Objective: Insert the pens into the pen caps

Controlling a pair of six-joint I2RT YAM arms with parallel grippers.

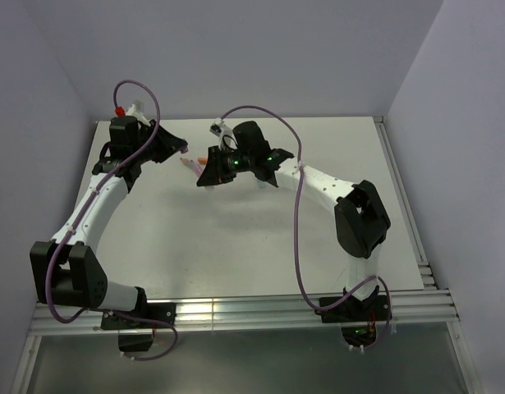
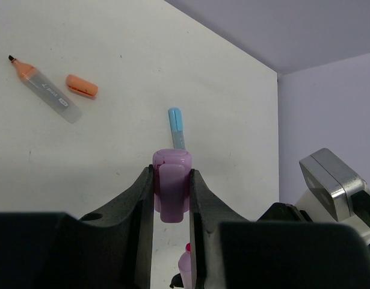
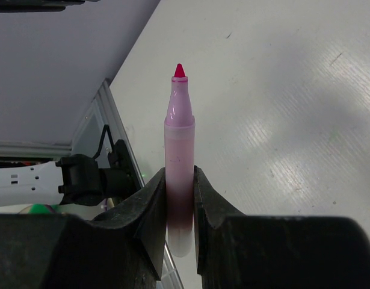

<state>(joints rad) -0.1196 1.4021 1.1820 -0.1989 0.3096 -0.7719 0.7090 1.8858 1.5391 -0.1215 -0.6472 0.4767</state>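
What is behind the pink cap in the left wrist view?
A light blue pen lies on the table just behind the pink cap; the cap covers its near end, so its full length cannot be seen.

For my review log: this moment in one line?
left gripper: pink cap | right gripper: pink pen, tip bare | table: orange pen, orange cap

A white table (image 1: 260, 246) sits between pale lilac walls (image 1: 236, 49).
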